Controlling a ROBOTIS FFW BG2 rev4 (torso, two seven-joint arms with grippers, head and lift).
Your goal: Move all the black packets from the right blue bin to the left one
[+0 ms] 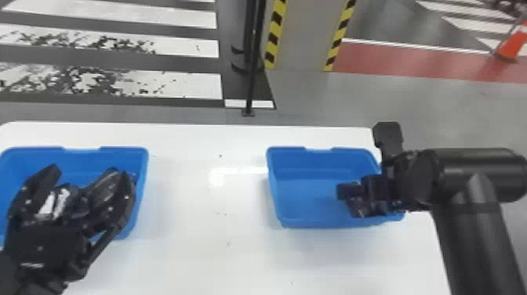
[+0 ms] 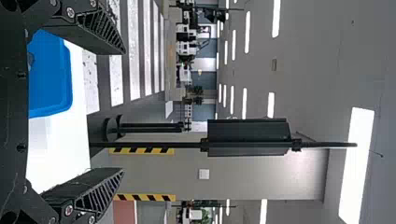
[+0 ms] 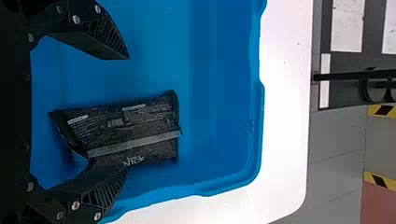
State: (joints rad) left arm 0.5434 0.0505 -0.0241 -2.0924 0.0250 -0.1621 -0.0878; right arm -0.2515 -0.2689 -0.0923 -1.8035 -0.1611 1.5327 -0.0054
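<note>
two blue bins, one black packet [image 3: 126, 121] in the right.
right bin [image 1: 306, 200], by the table's [image 1: 211, 251] right edge: packet lying near the bin's right end; right gripper [image 1: 370, 200] low over it, fingers apart, the lower part of one overlapping the packet's side in the wrist view. left bin [image 1: 143, 168], near the table's far left corner: no contents in sight, partly hidden; left gripper [image 1: 92, 174] over it, fingers apart.
</note>
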